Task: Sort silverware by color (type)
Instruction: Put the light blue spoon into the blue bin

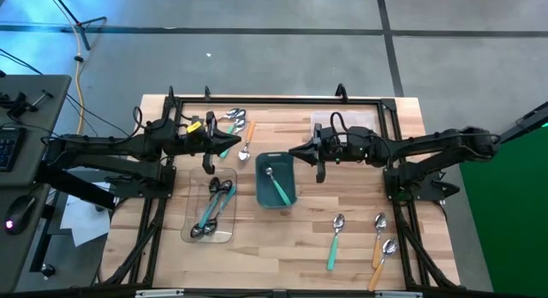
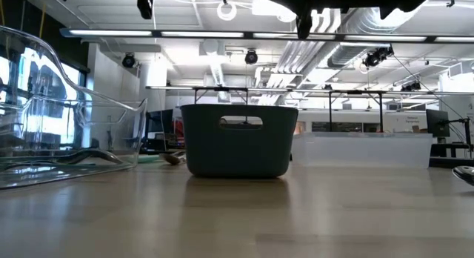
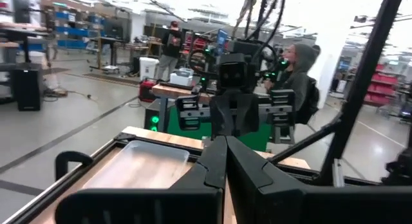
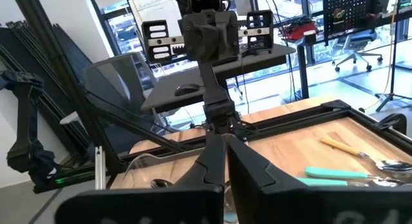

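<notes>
On the wooden table [image 1: 282,238], seen from above, the sorting stands partly done. The teal bin [image 1: 276,180] at centre holds one teal spoon [image 1: 277,186]; the clear tray [image 1: 211,211] at its 9 o'clock holds several dark-headed spoons [image 1: 216,204] with teal handles. This suggests that each container is meant to collect one type. A second clear tray [image 1: 345,125] at the far edge shows no spoons.

Unsorted spoons remain in two groups. At the bin's 11 o'clock lies a far cluster [image 1: 237,125], including an orange-handled spoon [image 1: 247,141]. At its 4 to 5 o'clock, near the front edge, lie a teal spoon [image 1: 334,242] and two orange spoons [image 1: 379,247].

The right gripper [image 1: 320,167] hangs just off the bin's 2 o'clock corner, fingers together and empty, as its wrist view confirms. Its position beside the bin fits a release into it. The unsorted pieces in the front group lie well apart at its 5 to 6 o'clock.

The left gripper [image 1: 208,165] hovers above the near tray's far end, fingers pressed together on nothing. The far cluster lies near, at its 1 o'clock, and the trayed spoons at its 6 o'clock.
</notes>
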Motion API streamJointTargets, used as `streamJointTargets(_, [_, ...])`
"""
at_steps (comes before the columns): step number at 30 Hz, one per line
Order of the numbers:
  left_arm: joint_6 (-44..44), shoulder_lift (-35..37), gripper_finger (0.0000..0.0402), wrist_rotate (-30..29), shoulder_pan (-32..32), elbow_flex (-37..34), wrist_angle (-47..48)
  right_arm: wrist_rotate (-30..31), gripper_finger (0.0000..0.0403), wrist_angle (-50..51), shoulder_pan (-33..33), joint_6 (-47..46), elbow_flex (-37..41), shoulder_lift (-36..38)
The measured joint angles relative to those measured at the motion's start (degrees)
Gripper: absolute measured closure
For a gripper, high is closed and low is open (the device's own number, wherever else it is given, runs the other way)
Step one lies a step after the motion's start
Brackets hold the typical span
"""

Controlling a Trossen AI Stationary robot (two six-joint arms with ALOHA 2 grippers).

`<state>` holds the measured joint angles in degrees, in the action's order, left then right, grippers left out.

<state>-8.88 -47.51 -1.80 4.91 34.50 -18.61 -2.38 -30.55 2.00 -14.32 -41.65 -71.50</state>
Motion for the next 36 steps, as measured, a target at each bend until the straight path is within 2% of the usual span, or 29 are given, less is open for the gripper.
streamJointTargets(4, [-0.76,0.0,0.0401,-1.6,0.0,0.0,-0.04,0.31,0.0402,-0.1,0.0,1.06,-0.02,0.0])
streamJointTargets(36, [-0.46,0.0,0.0401,-1.62,0.0,0.0,-0.07,-1.95,0.0403,-0.15,0.0,4.15,-0.02,0.0])
